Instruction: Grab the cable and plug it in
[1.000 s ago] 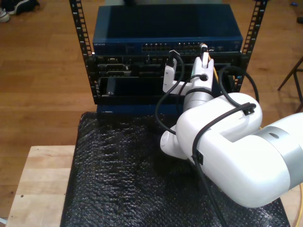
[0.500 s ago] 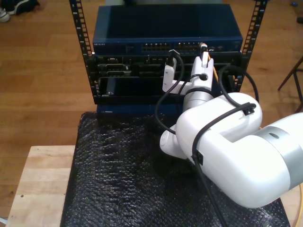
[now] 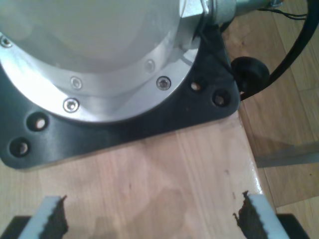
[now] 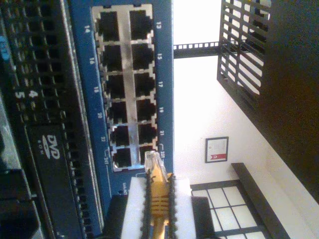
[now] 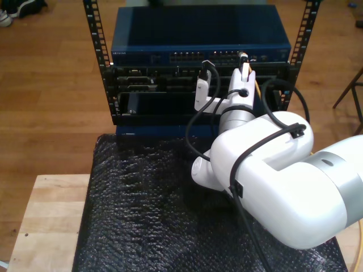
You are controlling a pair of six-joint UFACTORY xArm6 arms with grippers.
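Note:
The yellow cable (image 4: pixel 158 196) is pinched between the fingers (image 4: pixel 135 201) of my second gripper (image 4: pixel 158 181), which is shut on it. Its clear plug (image 4: pixel 152 160) points at the port block (image 4: pixel 124 84) of the blue switch and sits just short of the end ports, touching or nearly so. In the exterior view my second gripper (image 5: pixel 244 61) is up against the blue switch (image 5: pixel 170 42) front, right of centre, with the cable (image 5: pixel 258 88) trailing down behind it. My first gripper (image 3: pixel 152 216) is open over bare wood, nothing between its toothed fingertips (image 3: pixel 50 216).
A black rack (image 5: pixel 97 51) holds the switch above a server with a DVD drive (image 4: pixel 50 149). Black bubble wrap (image 5: pixel 142 215) covers the wooden table (image 5: pixel 51 215). An arm base on a black plate (image 3: pixel 189 109) stands in front of my first gripper.

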